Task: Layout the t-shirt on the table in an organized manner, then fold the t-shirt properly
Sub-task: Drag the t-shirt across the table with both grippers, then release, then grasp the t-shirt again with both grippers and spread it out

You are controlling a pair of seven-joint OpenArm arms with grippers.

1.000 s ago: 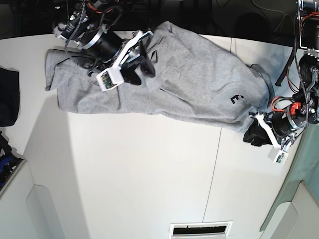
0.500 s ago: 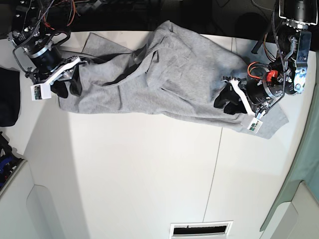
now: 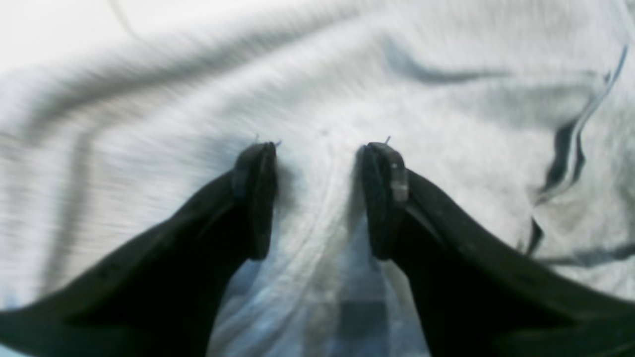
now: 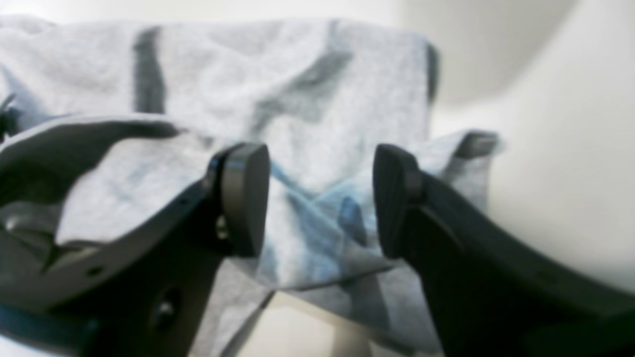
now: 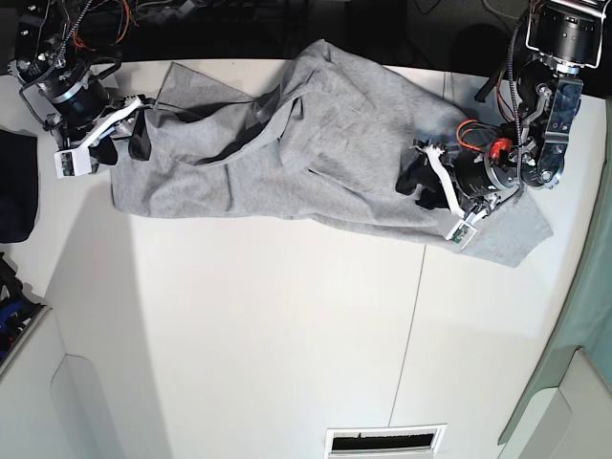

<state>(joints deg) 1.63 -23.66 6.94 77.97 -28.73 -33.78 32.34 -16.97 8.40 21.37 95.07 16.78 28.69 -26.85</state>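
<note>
Still in layout: shirt (image 5: 325, 143) lies bunched and creased along the table's (image 5: 287, 335) far edge, not flat yet. Left gripper (image 3: 317, 198) jaws spread over mid-shirt fabric, holding nothing; right gripper (image 4: 322, 198) likewise gapes at the shirt's end, cloth between the pads but unpinched. Next, I'd say: grab opposite edges, pull taut.

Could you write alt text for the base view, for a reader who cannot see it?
A rumpled grey t-shirt lies stretched across the far side of a white table. The right pincer sits open at one end of it and the left pincer open over the other.
</note>
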